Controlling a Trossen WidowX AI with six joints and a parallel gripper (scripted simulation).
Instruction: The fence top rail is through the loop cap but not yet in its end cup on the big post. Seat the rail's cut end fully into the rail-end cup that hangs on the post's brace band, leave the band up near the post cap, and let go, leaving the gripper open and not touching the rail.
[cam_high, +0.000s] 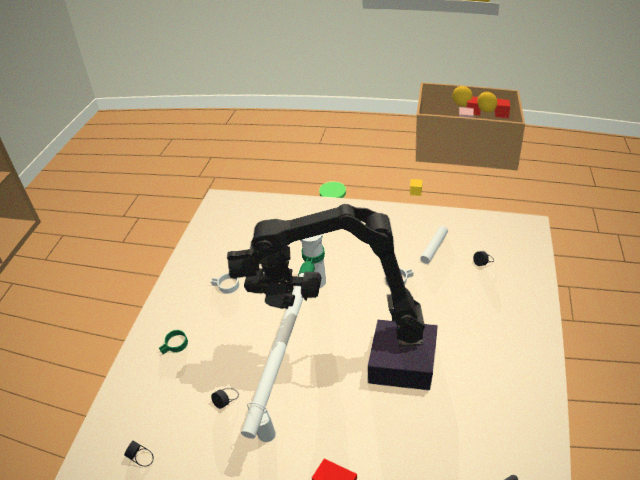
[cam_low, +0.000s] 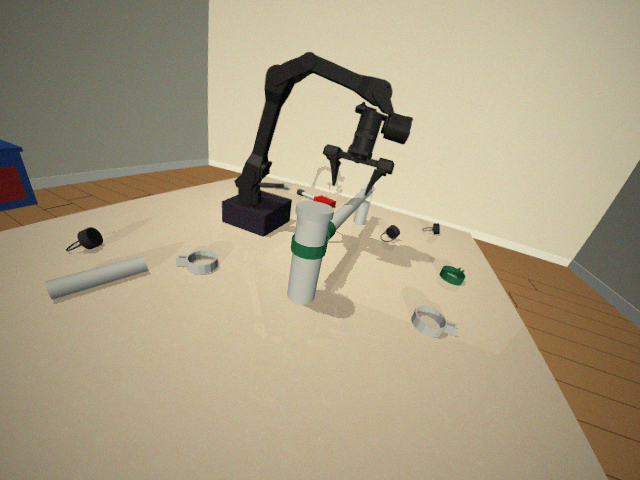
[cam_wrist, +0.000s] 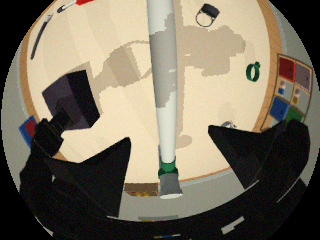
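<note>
Above the rail (cam_high: 272, 364) (cam_low: 347, 212) (cam_wrist: 164, 85), the end effector (cam_high: 283, 298) (cam_low: 351, 189) (cam_wrist: 171, 135) hangs wide open, clear.

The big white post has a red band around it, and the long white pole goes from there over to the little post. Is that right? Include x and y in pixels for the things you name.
Not quite: the band (cam_high: 313, 254) (cam_low: 308, 248) (cam_wrist: 168, 173) around the big white post (cam_high: 312, 245) (cam_low: 303, 279) (cam_wrist: 171, 187) is green, not red, as the exterior view shows. The long white pole (cam_high: 273, 364) (cam_low: 347, 211) (cam_wrist: 165, 90) does go from there over to the little post (cam_high: 266, 428) (cam_low: 361, 214).

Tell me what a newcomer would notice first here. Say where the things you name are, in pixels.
Probably the black robot arm (cam_high: 343, 219) (cam_low: 310, 62), arching from its dark block (cam_high: 400, 377) (cam_low: 253, 214), its open gripper (cam_low: 351, 189) (cam_wrist: 171, 135) above a long white pipe (cam_high: 273, 364) (cam_low: 348, 210) (cam_wrist: 167, 120). Next, the thick upright post (cam_high: 312, 248) (cam_low: 303, 279) (cam_wrist: 171, 187) at the pipe's far end, ringed by a green band (cam_high: 313, 254) (cam_low: 308, 250).
</note>
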